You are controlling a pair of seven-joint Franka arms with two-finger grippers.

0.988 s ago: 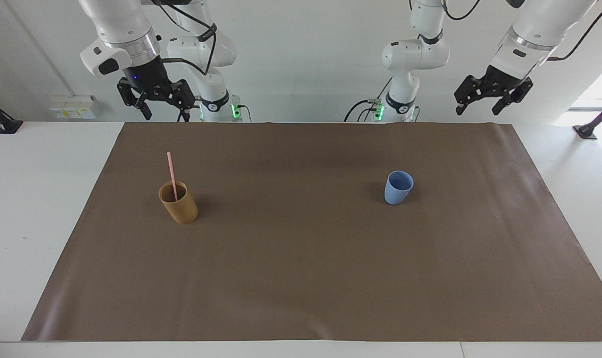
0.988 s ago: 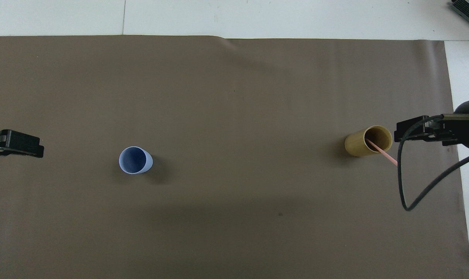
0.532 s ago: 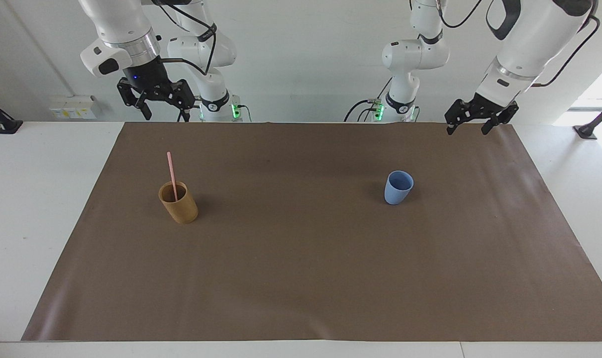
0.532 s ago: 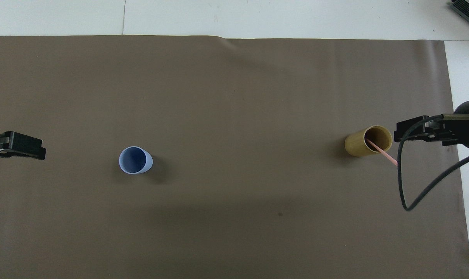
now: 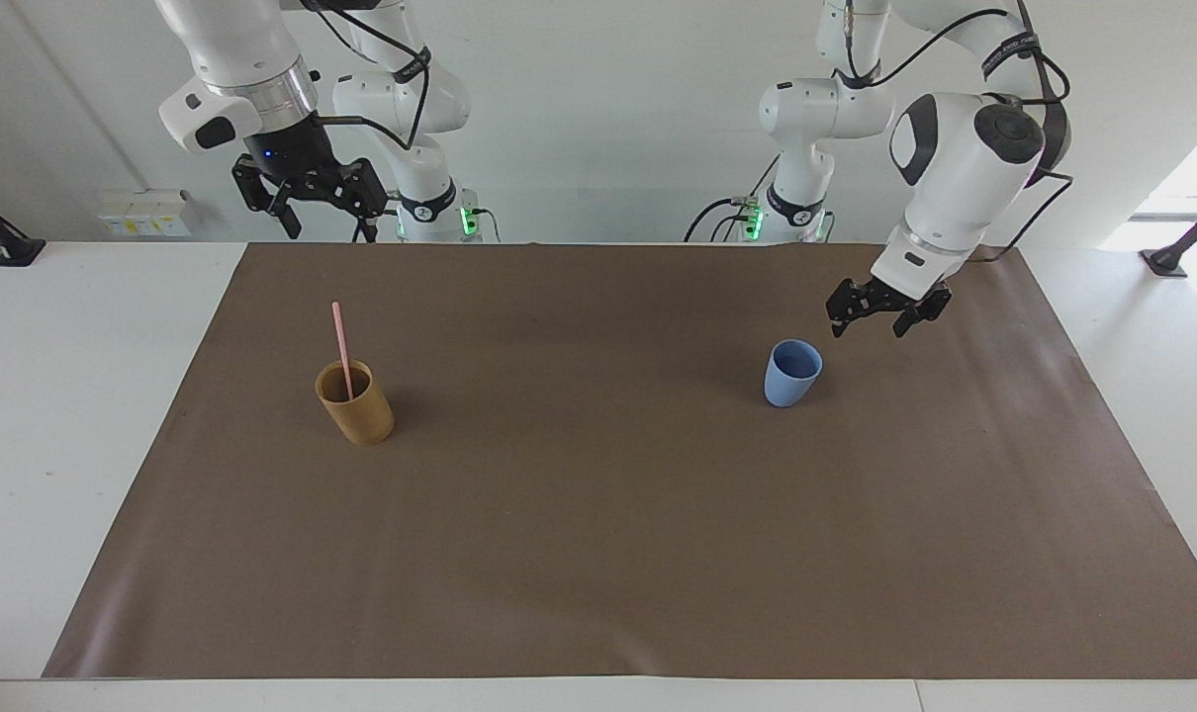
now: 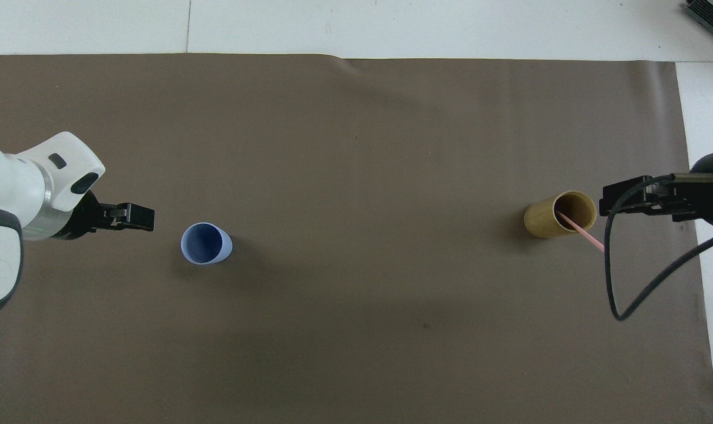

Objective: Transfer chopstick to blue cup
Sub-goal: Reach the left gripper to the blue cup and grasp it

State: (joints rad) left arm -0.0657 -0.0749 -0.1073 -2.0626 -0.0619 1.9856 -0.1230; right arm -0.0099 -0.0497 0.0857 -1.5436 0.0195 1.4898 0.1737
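You have the chopstick (image 5: 340, 348) standing in the tan cup (image 5: 355, 403), leaning against its rim, its upper half sticking out above the cup. That cup sits on the brown mat (image 5: 598, 554) toward the right arm's end of the desk (image 5: 64, 415); in the overhead view it lies at about 3 o'clock from the mat's middle, with the chopstick's free end pointing to roughly 4 o'clock from the cup.

The blue cup (image 5: 792, 373) stands upright on the mat toward the left arm's end of the desk, at about 9 o'clock from the mat's middle in the overhead view, well apart from the tan cup. Nothing shows inside it.

Your left end effector (image 5: 880, 322) hangs well above the mat just beside the blue cup, at about 9 o'clock from it in the overhead view, not touching it. Its fingers stand apart and hold nothing.

Your right end effector (image 5: 310, 204) waits high up, over the right arm's end of the mat; from overhead it shows just at 3 o'clock of the tan cup. Its fingers are spread apart too, and it carries nothing. A black cable (image 6: 633, 277) loops down from that arm.
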